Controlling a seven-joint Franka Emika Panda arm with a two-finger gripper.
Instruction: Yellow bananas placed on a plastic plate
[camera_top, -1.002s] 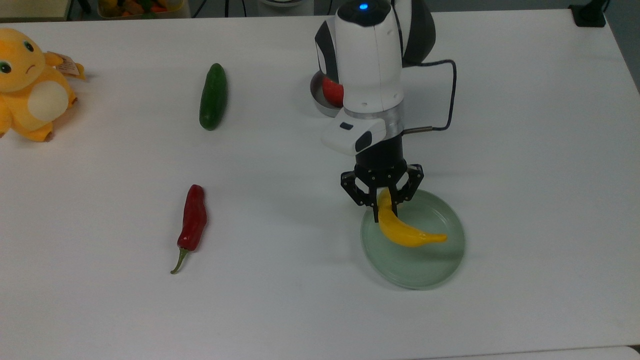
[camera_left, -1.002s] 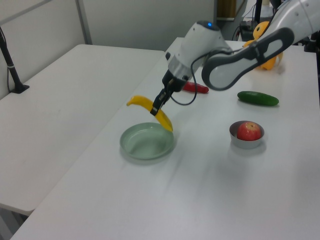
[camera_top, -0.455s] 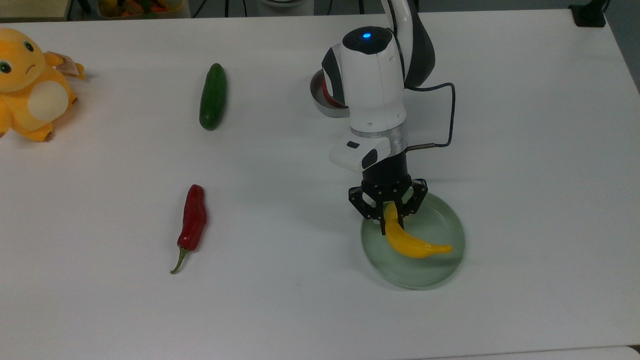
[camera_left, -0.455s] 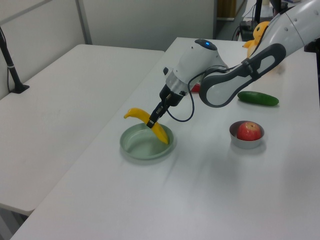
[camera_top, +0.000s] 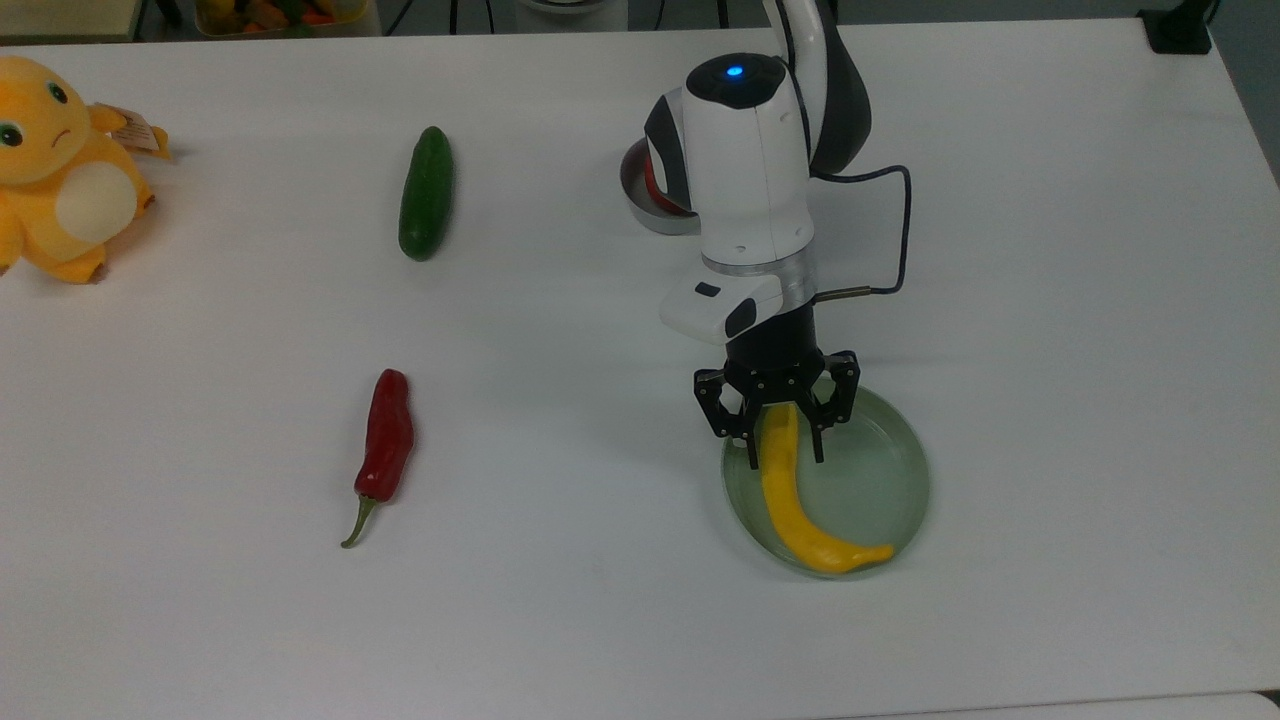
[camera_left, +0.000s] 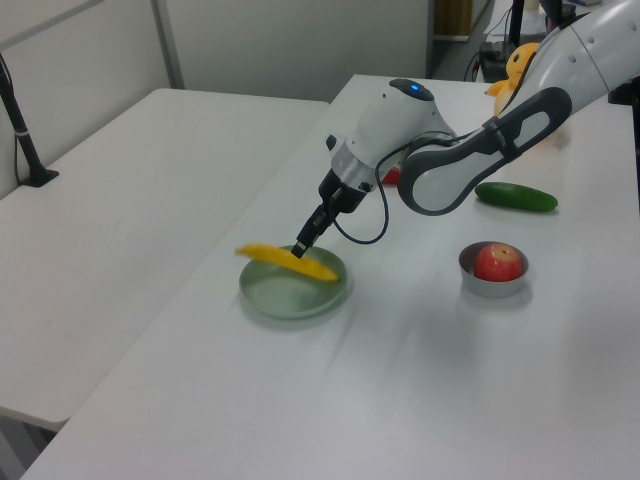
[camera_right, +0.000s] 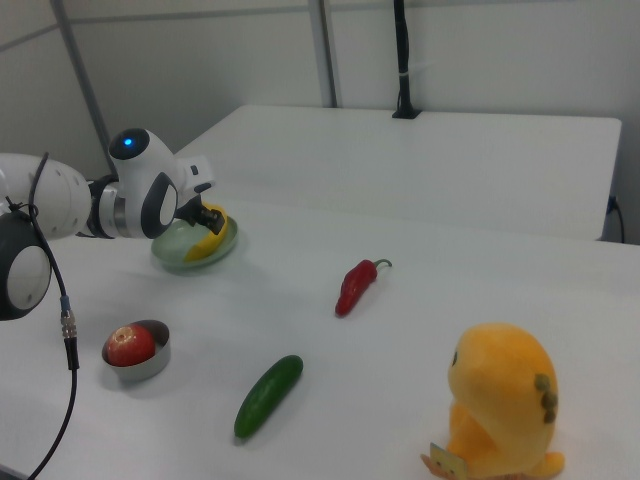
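The yellow banana (camera_top: 792, 502) lies on the pale mint-green plate (camera_top: 885, 470), curving from the plate's far rim to its near rim in the top view, with its tip at the rim. In the left view the banana (camera_left: 287, 262) lies nearly flat across the plate (camera_left: 275, 297). My gripper (camera_top: 784, 450) hangs just over the banana's upper end, open, with a finger on each side of it. In the right view the gripper (camera_right: 205, 216) stands over the plate (camera_right: 172, 257) and the banana (camera_right: 208, 244).
A dark green cucumber (camera_top: 427, 192) and a red chili (camera_top: 386, 446) lie on the top view's left half. A yellow plush toy (camera_top: 62, 170) sits at the far left. A grey bowl (camera_left: 494, 275) with a red apple stands behind the arm.
The gripper has opened and let go of the banana. The banana dropped from a tilted, held pose to lie flat on the plate, its tip swinging toward the near rim.
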